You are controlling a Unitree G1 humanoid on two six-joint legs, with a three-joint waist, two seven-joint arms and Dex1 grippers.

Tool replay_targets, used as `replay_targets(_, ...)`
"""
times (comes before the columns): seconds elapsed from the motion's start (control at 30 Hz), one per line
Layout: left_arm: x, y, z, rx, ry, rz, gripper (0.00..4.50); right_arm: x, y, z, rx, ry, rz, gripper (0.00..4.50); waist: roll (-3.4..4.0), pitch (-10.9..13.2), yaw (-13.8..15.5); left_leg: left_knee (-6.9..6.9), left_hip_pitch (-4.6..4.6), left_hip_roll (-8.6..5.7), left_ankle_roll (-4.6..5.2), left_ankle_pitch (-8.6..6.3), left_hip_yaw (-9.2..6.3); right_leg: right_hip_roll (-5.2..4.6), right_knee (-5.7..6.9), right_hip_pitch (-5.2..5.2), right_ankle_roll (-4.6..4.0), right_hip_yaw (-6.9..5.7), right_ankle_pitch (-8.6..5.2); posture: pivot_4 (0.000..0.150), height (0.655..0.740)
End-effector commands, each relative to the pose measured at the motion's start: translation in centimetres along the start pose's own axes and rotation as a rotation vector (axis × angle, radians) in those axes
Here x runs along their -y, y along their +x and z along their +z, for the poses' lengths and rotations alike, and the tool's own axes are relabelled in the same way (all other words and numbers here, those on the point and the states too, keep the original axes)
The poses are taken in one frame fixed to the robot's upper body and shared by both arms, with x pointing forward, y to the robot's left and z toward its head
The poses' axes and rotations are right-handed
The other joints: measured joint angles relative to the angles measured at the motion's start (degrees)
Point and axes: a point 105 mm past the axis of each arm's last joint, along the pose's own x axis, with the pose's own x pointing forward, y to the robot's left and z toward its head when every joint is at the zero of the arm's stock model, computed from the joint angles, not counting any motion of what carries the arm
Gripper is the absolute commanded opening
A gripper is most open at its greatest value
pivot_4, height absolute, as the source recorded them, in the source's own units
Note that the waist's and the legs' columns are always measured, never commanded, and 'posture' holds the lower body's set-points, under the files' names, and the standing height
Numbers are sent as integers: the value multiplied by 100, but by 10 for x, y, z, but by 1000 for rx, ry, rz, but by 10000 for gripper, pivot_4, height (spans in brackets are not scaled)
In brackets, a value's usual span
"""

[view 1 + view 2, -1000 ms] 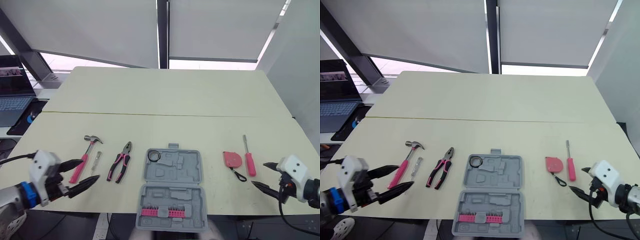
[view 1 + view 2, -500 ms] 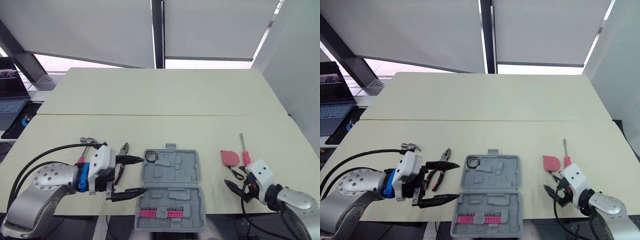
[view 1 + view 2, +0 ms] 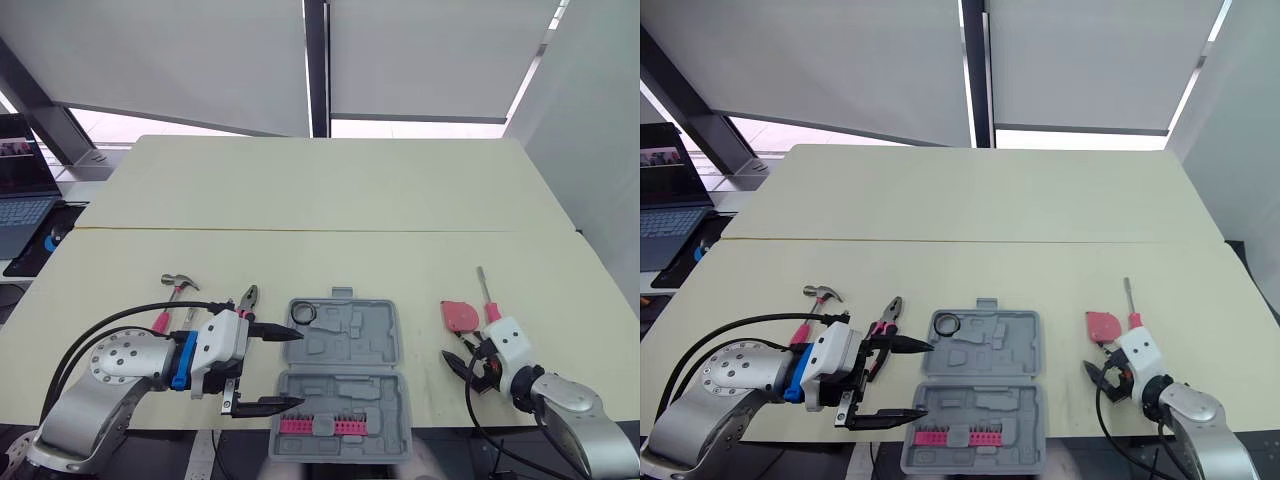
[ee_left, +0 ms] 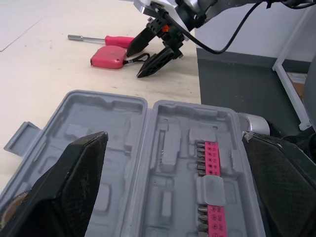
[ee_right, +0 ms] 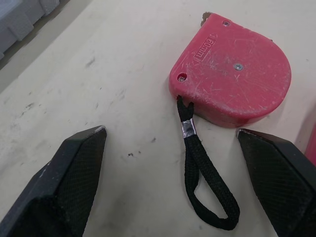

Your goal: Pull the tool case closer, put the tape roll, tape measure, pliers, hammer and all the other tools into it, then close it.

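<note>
Left tool (image 3: pixel 302 368), open and empty, has reached the grey plastic tool case (image 3: pixel 345 340), lower centre: pulling looks next. Right tool (image 5: pixel 170 132), likewise, nears the pink tape measure (image 5: pixel 232 69).

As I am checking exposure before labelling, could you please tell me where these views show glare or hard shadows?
Left eye view: the window strip under the blinds is blown out white; the table is evenly lit, with faint shadows. Left wrist view: the tool case is softly lit, without glare. Right wrist view: the tape measure casts only a soft shadow.
</note>
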Motion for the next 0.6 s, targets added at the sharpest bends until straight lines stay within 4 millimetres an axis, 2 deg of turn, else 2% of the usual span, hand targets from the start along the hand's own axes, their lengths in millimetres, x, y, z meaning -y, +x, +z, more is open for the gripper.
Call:
replay_targets(0.03,-1,4,13,47,36,-13,45000,-2,3,-6,-23,22,8,36235,-3,-2,-2,0,0,0,0,0,0,0,0,0,0,1,0,1500,7400)
replay_targets(0.1,-3,5,17,57,43,-15,45000,-4,3,-7,-28,22,12,29035,-4,-3,-2,1,0,1,0,0,-1,1,1,0,0,-1,0,1500,7400)
replay_targets(0.2,-4,6,22,70,43,-14,45000,-6,3,-8,-30,20,15,20732,-4,-3,-7,0,0,2,0,0,-1,3,1,0,0,-1,0,1500,7400)
replay_targets(0.53,-7,10,29,79,38,-15,45000,-13,2,0,-22,10,24,1227,-4,-3,-2,0,0,1,0,0,-2,3,1,0,0,-1,0,1500,7400)
replay_targets(0.6,-8,11,30,81,37,-13,45000,-13,2,1,-24,10,22,180,-5,-3,4,1,-1,1,0,0,-3,2,1,0,0,-1,0,1500,7400)
